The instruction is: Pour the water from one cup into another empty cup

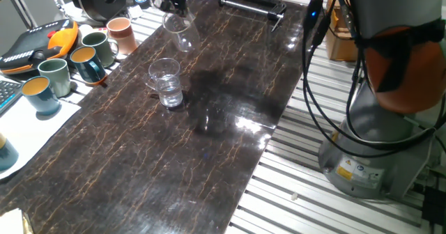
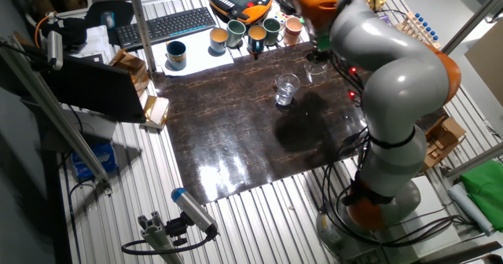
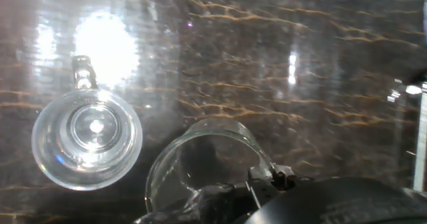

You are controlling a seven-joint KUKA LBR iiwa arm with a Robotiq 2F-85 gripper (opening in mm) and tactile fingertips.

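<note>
My gripper [image 1: 173, 10] is shut on the rim of the small rounded clear glass [image 1: 178, 29], holding it above the dark marble tabletop [image 1: 209, 157] at the far end. The same held glass [image 3: 200, 167] fills the lower middle of the hand view, with a finger [image 3: 270, 179] clamped on its rim. The taller clear tumbler [image 1: 166, 81] stands upright on the table, nearer and slightly left of the held glass. It shows from above as tumbler [image 3: 87, 139], with a small handle. In the other fixed view the tumbler [image 2: 286, 89] sits left of the held glass [image 2: 317, 67]. The water is in the tumbler.
Several coloured mugs [image 1: 97, 47] stand along the table's left edge beside an orange teach pendant [image 1: 38, 42]. A black bar [image 1: 252, 8] lies at the far end. The robot base [image 1: 376, 150] and its cables stand to the right, and a keyboard [image 2: 165, 24] lies behind the mugs.
</note>
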